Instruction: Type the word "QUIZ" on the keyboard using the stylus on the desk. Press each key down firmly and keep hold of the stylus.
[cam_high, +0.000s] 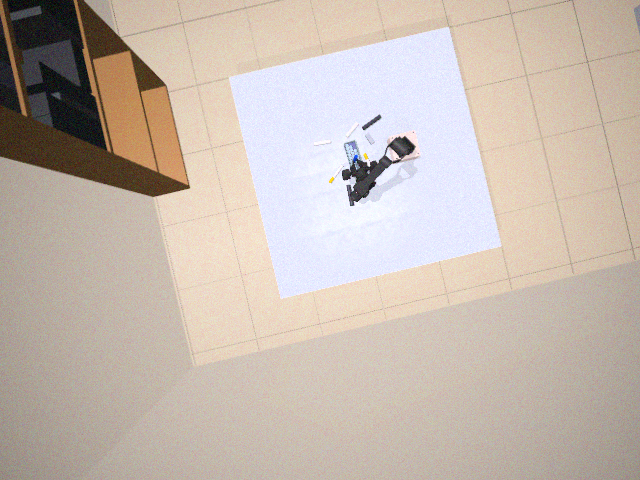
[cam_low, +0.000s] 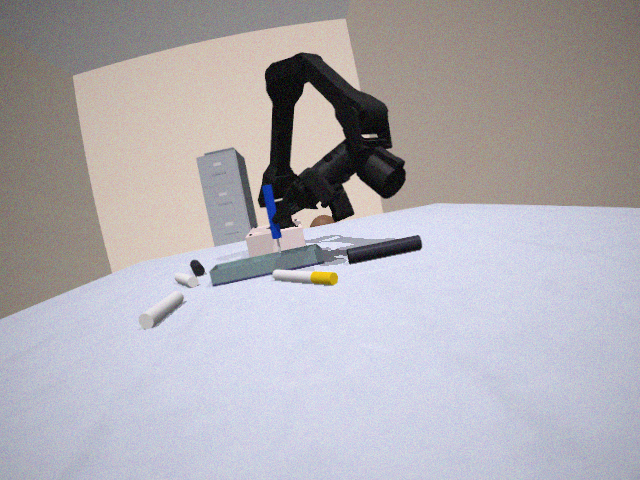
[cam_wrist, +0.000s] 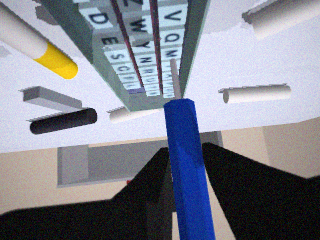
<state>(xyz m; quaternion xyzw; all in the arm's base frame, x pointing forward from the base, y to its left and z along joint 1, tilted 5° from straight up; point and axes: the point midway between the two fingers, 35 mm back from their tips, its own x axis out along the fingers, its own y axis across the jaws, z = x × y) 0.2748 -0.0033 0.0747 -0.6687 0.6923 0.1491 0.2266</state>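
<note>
The blue stylus (cam_high: 355, 158) (cam_low: 268, 198) (cam_wrist: 189, 185) stands nearly upright, its thin grey tip pointing down over the keyboard. My gripper (cam_low: 277, 217) (cam_wrist: 185, 152) is shut on the stylus's blue body. The keyboard (cam_high: 352, 146) (cam_low: 242, 270) (cam_wrist: 75, 35) is a long green-grey tray with rows of pale letter keys. In the wrist view the tip overlaps the outer row that holds V, Q and M, just beyond the M. In the exterior view the tip reaches down behind the keyboard's near wall. Whether it touches a key cannot be told.
A white-and-yellow marker (cam_high: 336, 173) (cam_low: 305, 277) and a dark cylinder (cam_high: 349, 195) (cam_low: 385, 249) lie near the keyboard. Another yellow-ended marker (cam_wrist: 61, 61), a grey block (cam_high: 369, 138) (cam_wrist: 52, 99), a black cylinder (cam_high: 371, 121) (cam_wrist: 64, 121) and two white cylinders lie around it.
</note>
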